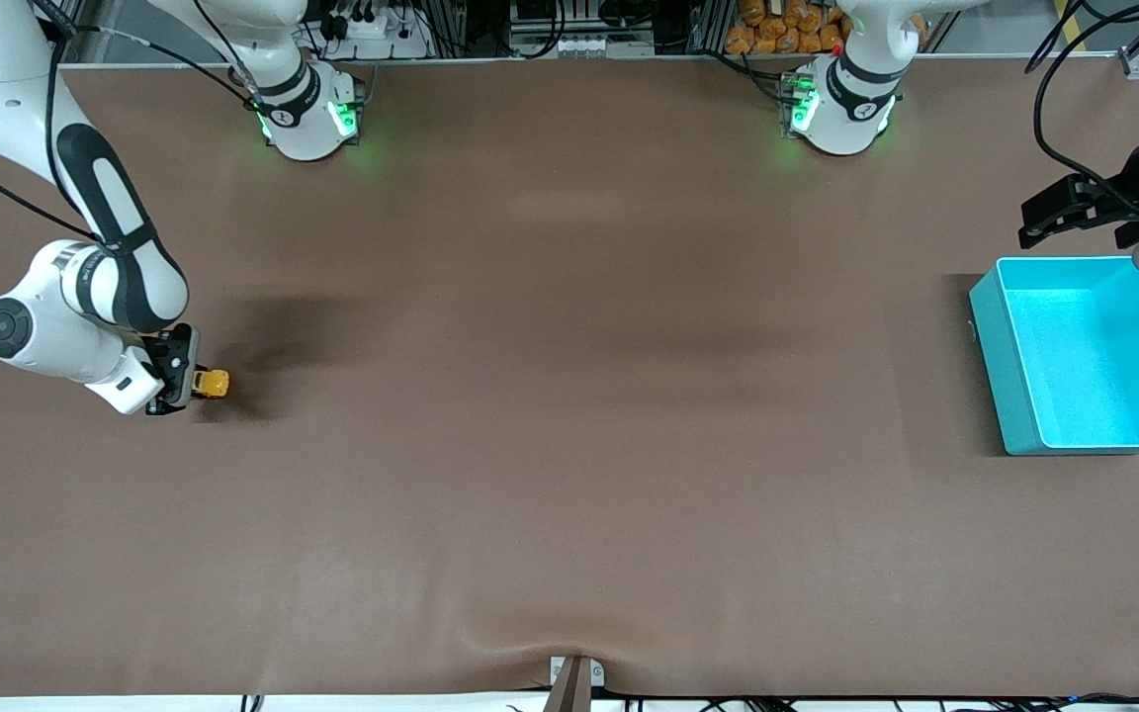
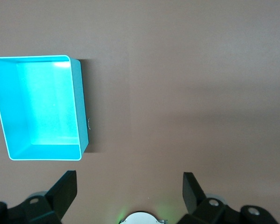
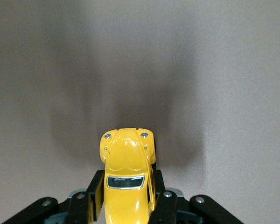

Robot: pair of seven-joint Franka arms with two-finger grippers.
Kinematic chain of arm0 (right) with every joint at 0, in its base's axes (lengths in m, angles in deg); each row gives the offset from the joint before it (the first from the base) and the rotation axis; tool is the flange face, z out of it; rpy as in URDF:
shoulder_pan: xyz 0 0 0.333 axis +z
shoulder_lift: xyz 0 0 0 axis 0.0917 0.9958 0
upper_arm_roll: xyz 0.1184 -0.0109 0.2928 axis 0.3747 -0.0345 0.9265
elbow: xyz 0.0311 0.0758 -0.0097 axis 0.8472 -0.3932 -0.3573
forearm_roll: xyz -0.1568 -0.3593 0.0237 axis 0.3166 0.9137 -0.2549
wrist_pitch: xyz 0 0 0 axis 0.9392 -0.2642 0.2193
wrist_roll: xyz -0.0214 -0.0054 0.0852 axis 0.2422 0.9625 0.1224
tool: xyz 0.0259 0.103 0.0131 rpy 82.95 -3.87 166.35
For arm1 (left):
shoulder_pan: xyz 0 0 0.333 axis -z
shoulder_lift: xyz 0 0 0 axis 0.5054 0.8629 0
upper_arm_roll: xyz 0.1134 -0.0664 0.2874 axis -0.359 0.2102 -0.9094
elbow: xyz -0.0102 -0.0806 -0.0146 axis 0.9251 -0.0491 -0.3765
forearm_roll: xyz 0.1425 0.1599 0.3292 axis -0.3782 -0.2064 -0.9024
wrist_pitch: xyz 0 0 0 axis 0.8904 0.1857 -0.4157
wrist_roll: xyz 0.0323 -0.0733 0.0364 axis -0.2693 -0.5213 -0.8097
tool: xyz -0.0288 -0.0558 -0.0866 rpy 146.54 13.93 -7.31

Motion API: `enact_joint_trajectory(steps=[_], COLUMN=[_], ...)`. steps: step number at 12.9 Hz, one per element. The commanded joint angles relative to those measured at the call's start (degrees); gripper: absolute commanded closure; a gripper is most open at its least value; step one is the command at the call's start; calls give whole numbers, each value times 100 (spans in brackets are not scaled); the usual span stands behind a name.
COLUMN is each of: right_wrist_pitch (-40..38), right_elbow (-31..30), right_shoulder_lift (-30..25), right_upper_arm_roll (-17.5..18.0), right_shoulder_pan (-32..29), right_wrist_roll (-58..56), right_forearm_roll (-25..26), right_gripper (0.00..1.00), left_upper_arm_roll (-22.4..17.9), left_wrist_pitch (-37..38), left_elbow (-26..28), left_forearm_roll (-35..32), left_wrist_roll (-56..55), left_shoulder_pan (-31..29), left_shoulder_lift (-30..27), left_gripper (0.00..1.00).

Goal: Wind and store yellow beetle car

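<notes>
Yellow beetle car clamped in bent right arm's tool; left tool wide.

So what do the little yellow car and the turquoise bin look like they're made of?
The yellow beetle car, clamped in the right pincer, has a glossy painted shell with sharp highlights: die-cast metal or hard plastic, hard to tell which. The turquoise bin, beside the open left pincer, looks like thin rigid plastic: smooth uniform walls, soft sheen inside.
</notes>
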Motion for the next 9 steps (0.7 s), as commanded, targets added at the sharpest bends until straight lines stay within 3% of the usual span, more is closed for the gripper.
enact_joint_trajectory(steps=[1, 9], right_wrist_pitch=[41, 32], right_elbow=[49, 163], right_shoulder_lift=[348, 419], right_upper_arm_roll=[49, 49], right_shoulder_pan=[-254, -561], right_wrist_roll=[-327, -714], right_forearm_roll=[-17, -17], right_gripper=[80, 80], left_upper_arm_roll=[15, 15], left_wrist_pitch=[-48, -48], left_elbow=[1, 1], left_forearm_roll=[-71, -62], left_wrist_roll=[76, 76], left_shoulder_pan=[-1, -9], left_shoulder_lift=[-20, -20], left_gripper=[0, 0])
